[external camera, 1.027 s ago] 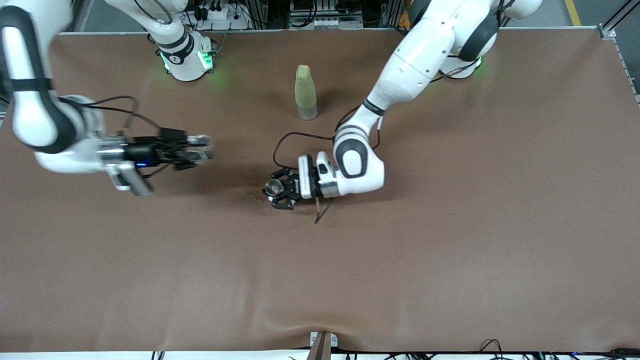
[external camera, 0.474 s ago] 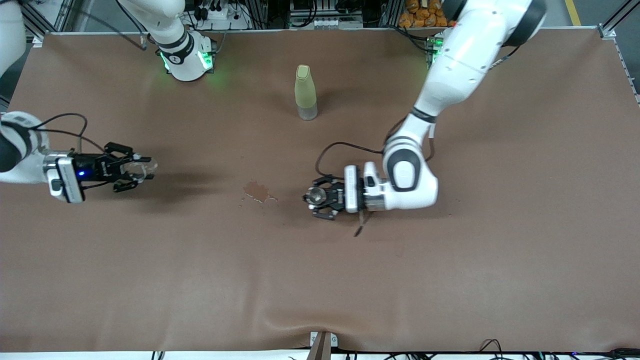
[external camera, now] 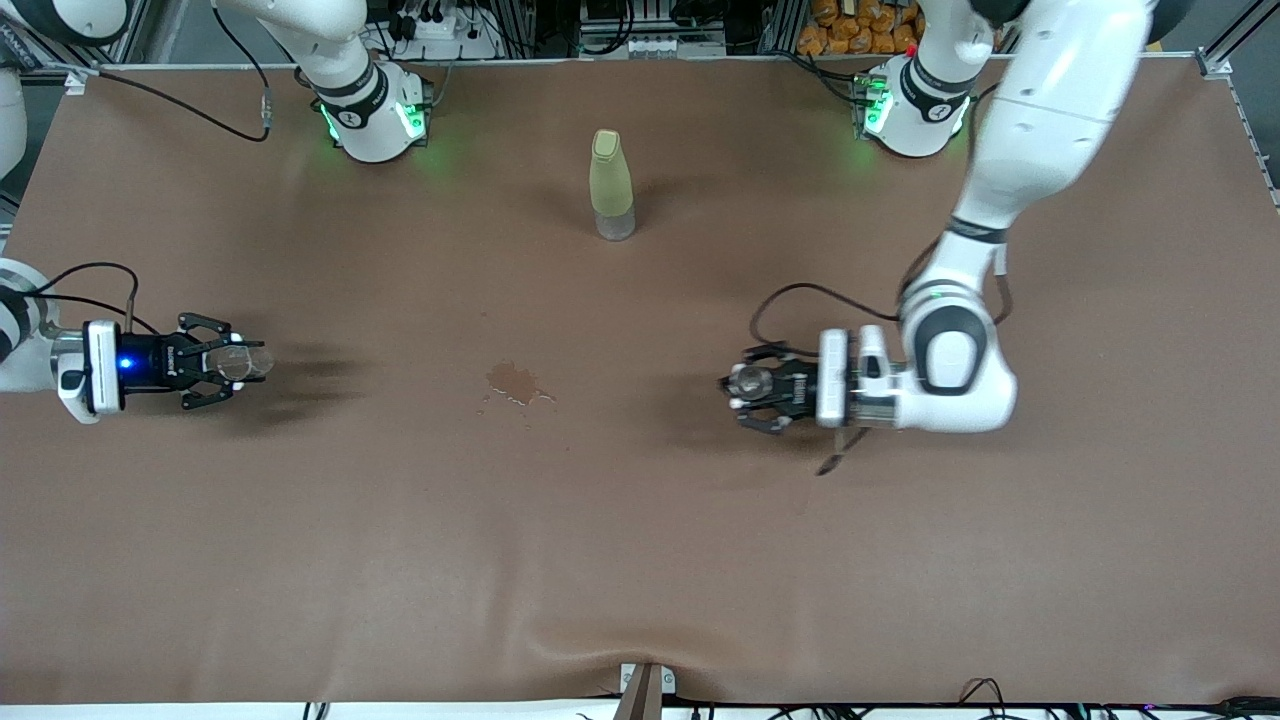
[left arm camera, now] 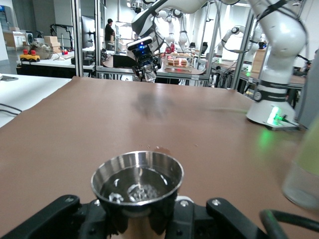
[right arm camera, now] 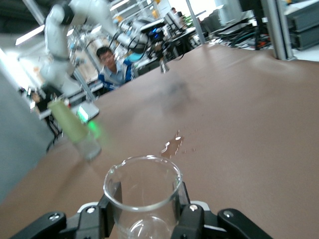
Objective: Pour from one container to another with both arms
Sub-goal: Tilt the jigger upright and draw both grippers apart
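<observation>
Right gripper [external camera: 235, 363] hangs over the table [external camera: 640, 560] at the right arm's end, low above the brown cover, fingers clenched on the clear glass cup [external camera: 245, 362]; cup held tilted to one side, looks empty in the right wrist view [right arm camera: 143, 191]; the black fingers [right arm camera: 192, 219] press its lower wall on both sides; left gripper [external camera: 748, 388] hangs over the table toward the left arm's end, well apart from the right gripper, jaws clamped on the metal jigger [external camera: 746, 381]; jigger upright, round rim up, gripped around its narrow waist; left wrist view shows a little liquid with droplets in the jigger's upper bowl [left arm camera: 137, 181] and the black fingers [left arm camera: 50, 216] closed under it; small wet spill [external camera: 515, 381] with scattered drops lies on the cover between the two grippers, closer to the middle of the table; tall yellow-green bottle [external camera: 611, 184] stands upright, capped, farther from the front camera than the spill, roughly midway between the two arm bases; the bottle touches neither gripper; bottle shows blurred at the edge of both wrist views [left arm camera: 305, 164] [right arm camera: 75, 130]; each wrist view also shows the other arm's gripper far off over the table; cover has a wrinkle near the front edge.
</observation>
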Available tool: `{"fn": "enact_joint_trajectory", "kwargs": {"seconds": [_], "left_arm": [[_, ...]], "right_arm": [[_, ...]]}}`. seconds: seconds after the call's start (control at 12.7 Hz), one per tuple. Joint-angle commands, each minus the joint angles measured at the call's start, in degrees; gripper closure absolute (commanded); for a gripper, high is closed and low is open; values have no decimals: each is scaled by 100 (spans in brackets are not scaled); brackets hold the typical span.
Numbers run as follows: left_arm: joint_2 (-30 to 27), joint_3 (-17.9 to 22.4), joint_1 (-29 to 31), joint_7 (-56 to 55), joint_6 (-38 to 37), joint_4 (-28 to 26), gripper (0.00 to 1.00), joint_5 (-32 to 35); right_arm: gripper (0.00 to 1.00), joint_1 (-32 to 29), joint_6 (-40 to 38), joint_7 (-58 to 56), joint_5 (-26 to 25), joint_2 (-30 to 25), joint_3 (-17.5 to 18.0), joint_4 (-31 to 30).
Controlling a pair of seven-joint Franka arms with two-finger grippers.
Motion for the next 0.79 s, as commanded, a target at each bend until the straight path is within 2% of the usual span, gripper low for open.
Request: {"fn": "enact_joint_trajectory", "kwargs": {"seconds": [0.0, 0.24, 0.55, 0.71], "left_arm": [[-448, -58, 708, 335, -444, -661, 100, 432], [-475, -58, 1508, 802, -666, -1022, 100, 669], [-475, -58, 2423, 1135, -955, -1285, 100, 864], [-431, -41, 2723, 1513, -991, -1453, 100, 907]], "right_arm": [[74, -188, -100, -703, -335, 129, 115, 191], [74, -206, 14, -1582, -265, 568, 115, 199], [73, -223, 199, -1944, -282, 797, 115, 208], [73, -320, 331, -2234, -309, 1112, 88, 426]]}}
